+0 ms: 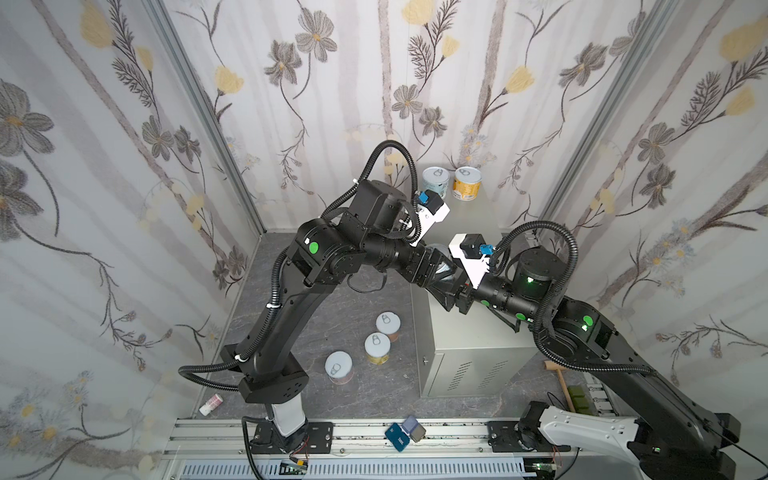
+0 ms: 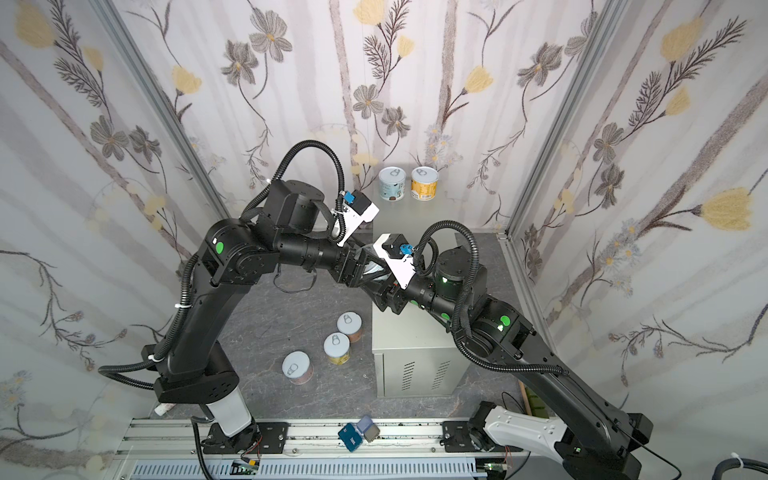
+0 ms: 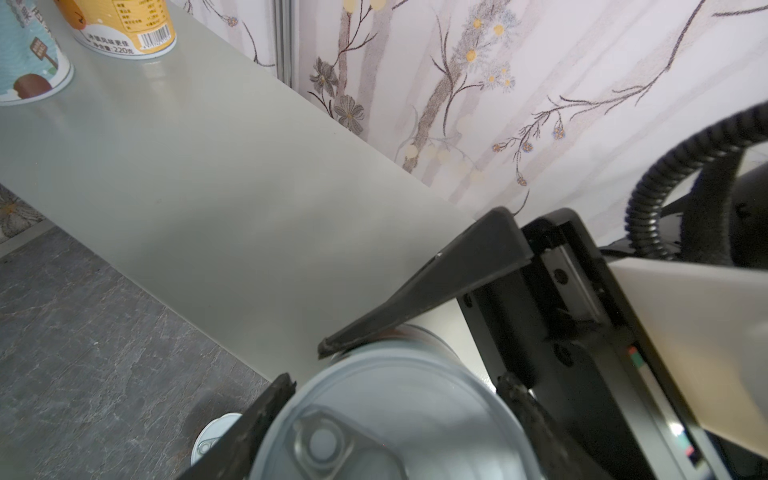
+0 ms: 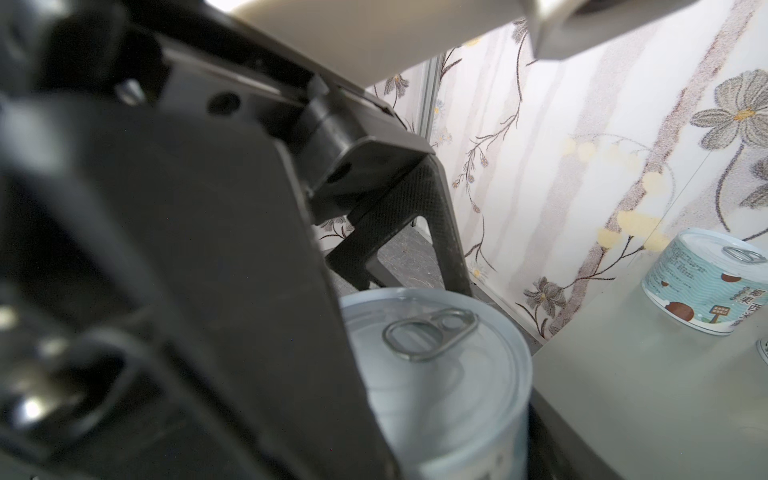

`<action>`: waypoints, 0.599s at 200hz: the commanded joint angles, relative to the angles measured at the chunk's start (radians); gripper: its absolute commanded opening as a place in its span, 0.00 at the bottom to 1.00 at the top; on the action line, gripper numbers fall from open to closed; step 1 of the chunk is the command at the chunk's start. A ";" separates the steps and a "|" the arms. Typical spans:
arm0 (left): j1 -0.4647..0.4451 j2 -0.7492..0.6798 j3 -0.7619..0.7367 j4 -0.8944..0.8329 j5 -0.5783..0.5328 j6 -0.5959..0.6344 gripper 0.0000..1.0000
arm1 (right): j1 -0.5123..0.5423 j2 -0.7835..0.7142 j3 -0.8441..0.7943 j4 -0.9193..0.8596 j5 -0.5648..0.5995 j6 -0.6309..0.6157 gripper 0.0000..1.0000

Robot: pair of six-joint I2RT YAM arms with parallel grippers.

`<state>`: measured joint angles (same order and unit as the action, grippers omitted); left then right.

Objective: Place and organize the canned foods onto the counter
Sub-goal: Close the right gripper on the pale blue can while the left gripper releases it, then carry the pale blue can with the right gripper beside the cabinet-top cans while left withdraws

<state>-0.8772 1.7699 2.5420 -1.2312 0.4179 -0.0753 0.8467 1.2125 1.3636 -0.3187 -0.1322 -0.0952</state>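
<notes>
Left wrist view shows the grey counter (image 3: 208, 187) bearing a light blue can (image 3: 25, 54) and an orange can (image 3: 124, 25) at its far end. A pull-tab can (image 3: 386, 419) hangs at its left edge, bracketed by the left gripper (image 3: 397, 382); one right gripper (image 1: 448, 274) finger touches its rim. Which jaws actually clamp, I cannot tell. Should neither bite firmly, it would drop to the dark marbled floor (image 3: 83, 332).

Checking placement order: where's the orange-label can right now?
In a top view the orange-label can stands upright at the far end of the counter, near the back wall, just right of the light blue can.
</notes>
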 commanded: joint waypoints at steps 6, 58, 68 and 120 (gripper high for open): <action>0.016 -0.007 -0.006 0.088 0.049 -0.023 0.90 | -0.058 -0.027 -0.033 0.103 0.000 0.042 0.71; 0.137 -0.146 -0.236 0.356 0.056 -0.145 1.00 | -0.197 -0.074 -0.102 0.153 -0.067 0.065 0.72; 0.159 -0.188 -0.313 0.409 0.056 -0.165 1.00 | -0.234 -0.069 -0.102 0.158 -0.079 0.064 0.72; 0.225 -0.395 -0.605 0.530 0.036 -0.181 1.00 | -0.438 -0.010 -0.142 0.316 -0.166 0.067 0.72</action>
<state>-0.6708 1.4425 2.0071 -0.8104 0.4641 -0.2371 0.4641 1.1782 1.2308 -0.2012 -0.2333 -0.0406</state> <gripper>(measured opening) 0.997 0.742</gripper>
